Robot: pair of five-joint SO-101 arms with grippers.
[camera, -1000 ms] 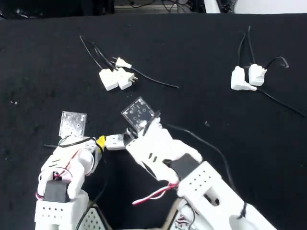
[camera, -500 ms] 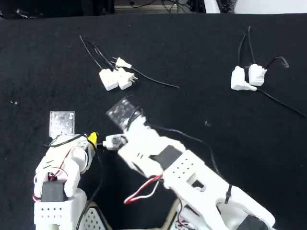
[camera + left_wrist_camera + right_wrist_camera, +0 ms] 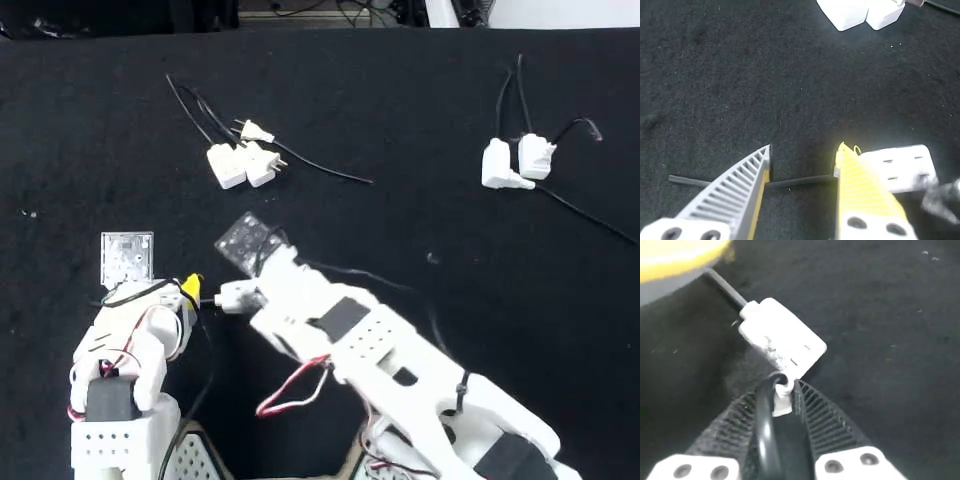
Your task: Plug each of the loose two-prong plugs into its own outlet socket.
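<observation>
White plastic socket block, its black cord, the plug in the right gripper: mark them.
White rectangular socket block (image 3: 895, 161), left wrist view, slotted top face.
Thin black cord (image 3: 800, 181), left wrist view, stretch nearest the socket.
Small white plug (image 3: 784, 401), right wrist view, its white body.

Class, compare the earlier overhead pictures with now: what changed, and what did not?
The right claw, shut on a plug, swung left, the socket shifting left with it. The left claw, open astride the socket's cord, shifted left too. The far-left cluster and far-right cluster stayed put.
</observation>
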